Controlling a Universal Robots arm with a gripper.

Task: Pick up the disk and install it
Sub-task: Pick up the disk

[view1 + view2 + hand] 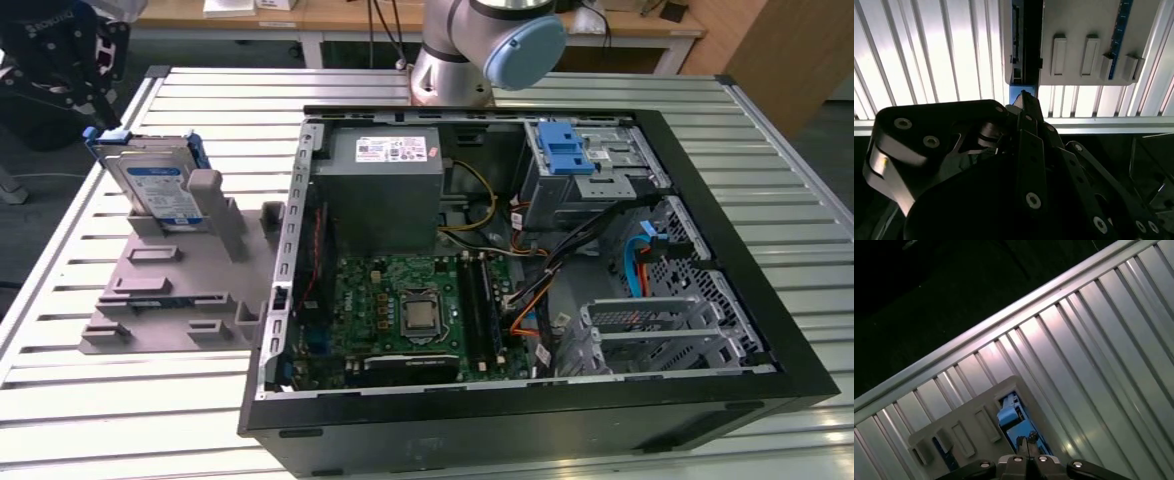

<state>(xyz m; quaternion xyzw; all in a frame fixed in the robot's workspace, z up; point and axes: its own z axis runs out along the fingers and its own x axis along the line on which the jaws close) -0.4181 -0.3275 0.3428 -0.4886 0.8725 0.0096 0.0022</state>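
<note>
The disk (154,185), silver-grey with a blue-and-white label and a blue carrier, stands upright in a grey fixture (174,290) on the exterior view's left. My gripper (91,105) hangs just above and beyond the disk's top edge, apart from it. In the first wrist view the gripper (1026,441) sits over the blue carrier (1013,422) with its fingertips together and nothing between them. The second wrist view has the gripper (1024,96) pointing at the disk's edge (1018,50) in the fixture (1089,40).
An open computer case (747,250) lies beside the fixture, with a motherboard (414,310), a grey power-supply box (387,190) and a drive bay with a blue latch (563,150). The arm's base (474,50) stands behind the case. The slatted table edge (1004,315) runs close by.
</note>
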